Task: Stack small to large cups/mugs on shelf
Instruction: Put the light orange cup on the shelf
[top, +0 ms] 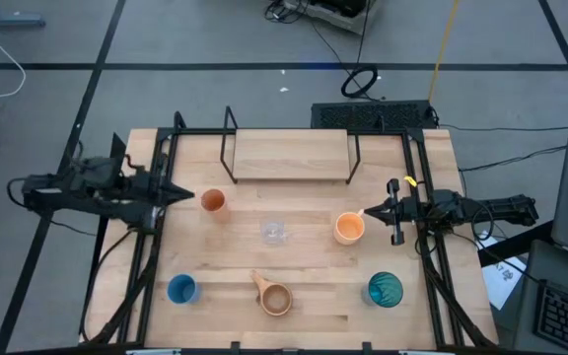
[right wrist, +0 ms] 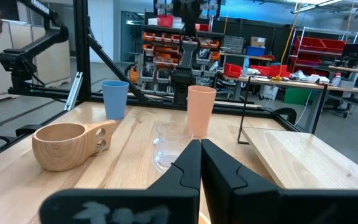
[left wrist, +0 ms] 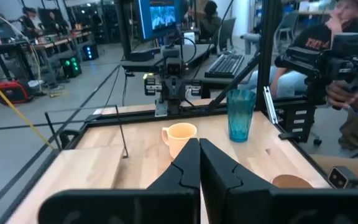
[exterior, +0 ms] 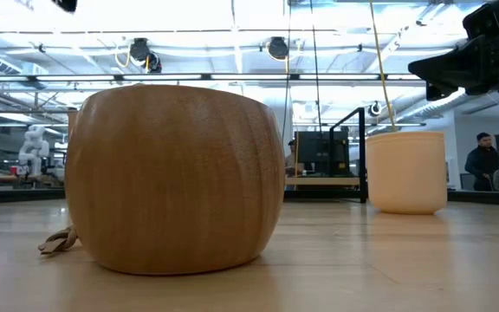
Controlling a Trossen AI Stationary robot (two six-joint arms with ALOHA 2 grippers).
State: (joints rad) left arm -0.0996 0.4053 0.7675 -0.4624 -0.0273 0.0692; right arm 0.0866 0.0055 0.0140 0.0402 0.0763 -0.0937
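We see all six vessels on the tabletop, none on the bare wooden shelf (top: pixel 290 155): one orange cup (top: pixel 213 202) just beyond our closed, empty left gripper (top: pixel 187 194), the other orange cup (top: pixel 349 228) just off our closed, empty right gripper (top: pixel 368 211). Between the two grippers sits the clear cup (top: pixel 274 232). Nearer the front edge stand the blue cup (top: pixel 182 289), the wooden handled mug (top: pixel 273 296) and the teal tumbler (top: pixel 385 289).

Wooden shelf (top: pixel 291 155) at the table's far edge, six cups spread before it, left gripper (top: pixel 187 194) beside an orange cup (top: pixel 213 203), right gripper (top: pixel 367 210) touching another orange cup (top: pixel 349 228)
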